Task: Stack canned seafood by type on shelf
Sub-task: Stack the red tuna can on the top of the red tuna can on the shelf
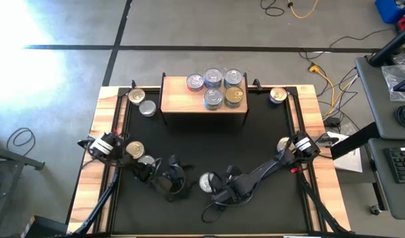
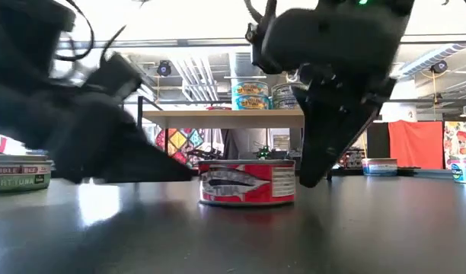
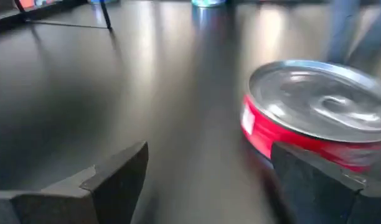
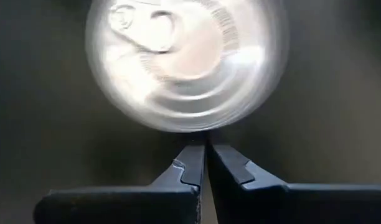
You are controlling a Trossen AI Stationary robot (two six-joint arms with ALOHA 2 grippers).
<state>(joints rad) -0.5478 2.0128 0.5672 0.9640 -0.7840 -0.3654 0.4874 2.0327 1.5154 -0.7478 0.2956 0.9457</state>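
Both hands are down on one red tin near the front of the bench. The left hand stands wide, holding nothing, with the tin just ahead of one finger and outside the gap, not between the fingers. The right hand is pinched tight, empty, its tips right at the tin's rim on the opposite side.

The risk from here, as I read it: the closed right hand nudges the tin while the left is off-centre, so the tin skids past or gets clipped by a single finger and spins away. Two hands this close could also knock each other.

Beyond the hands, the shelf carries five tins bunched at one end, leaving bare board beside them. Loose tins sit near the left arm's base, two more off the shelf's left end and one off its right. Nothing stands between hands and shelf.
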